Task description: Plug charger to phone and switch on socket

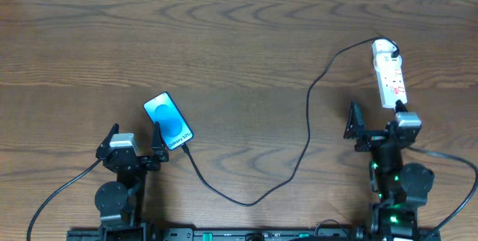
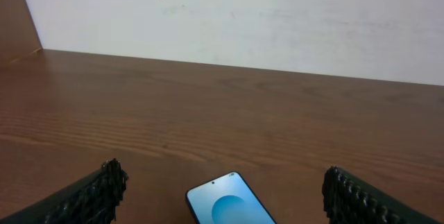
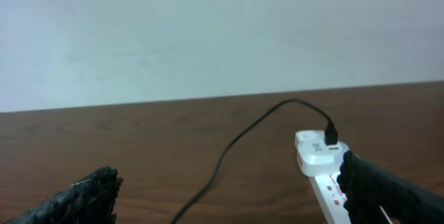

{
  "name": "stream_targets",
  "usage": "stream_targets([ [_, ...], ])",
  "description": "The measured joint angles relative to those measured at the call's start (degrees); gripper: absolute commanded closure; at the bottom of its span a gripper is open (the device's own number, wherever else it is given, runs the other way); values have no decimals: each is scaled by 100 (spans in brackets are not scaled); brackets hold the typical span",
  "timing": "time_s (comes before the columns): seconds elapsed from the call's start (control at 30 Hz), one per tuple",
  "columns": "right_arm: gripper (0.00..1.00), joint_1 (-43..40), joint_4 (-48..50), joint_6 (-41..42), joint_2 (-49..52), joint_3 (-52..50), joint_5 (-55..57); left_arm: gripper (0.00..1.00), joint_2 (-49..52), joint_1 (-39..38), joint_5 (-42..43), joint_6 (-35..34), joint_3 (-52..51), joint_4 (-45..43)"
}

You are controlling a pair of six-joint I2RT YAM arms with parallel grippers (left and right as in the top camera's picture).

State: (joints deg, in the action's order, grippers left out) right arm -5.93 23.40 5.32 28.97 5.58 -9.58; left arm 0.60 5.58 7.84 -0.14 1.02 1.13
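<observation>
The phone (image 1: 169, 121) lies on the table at the left with its blue screen up; its top end shows in the left wrist view (image 2: 227, 202). The black charger cable (image 1: 308, 129) runs from the phone's near end in a loop across the table up to the white socket strip (image 1: 390, 73) at the far right, where its black plug sits in the far end. In the right wrist view the strip (image 3: 321, 165) and cable (image 3: 236, 141) show. My left gripper (image 1: 136, 142) is open near the phone. My right gripper (image 1: 376, 124) is open, near the strip's near end.
The wooden table (image 1: 239, 39) stretches to a white wall at the back (image 2: 243, 16). The cable loop lies between the two arms. A grey arm cable (image 1: 448, 159) curves at the right edge.
</observation>
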Motion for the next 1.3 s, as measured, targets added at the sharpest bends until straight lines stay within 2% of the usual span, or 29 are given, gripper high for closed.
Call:
stream_targets([
  [0.13, 1, 168, -4, -37, -562, -363, 188, 7, 0, 0, 0, 0, 0, 0],
  [0.43, 1, 376, -883, -146, -1499, -518, 520, 7, 0, 0, 0, 0, 0, 0],
  [0.97, 1, 404, -2446, -212, -2605, -520, 730, 7, 0, 0, 0, 0, 0, 0],
  [1.3, 1, 404, -2743, -212, -2815, -520, 815, 7, 0, 0, 0, 0, 0, 0],
])
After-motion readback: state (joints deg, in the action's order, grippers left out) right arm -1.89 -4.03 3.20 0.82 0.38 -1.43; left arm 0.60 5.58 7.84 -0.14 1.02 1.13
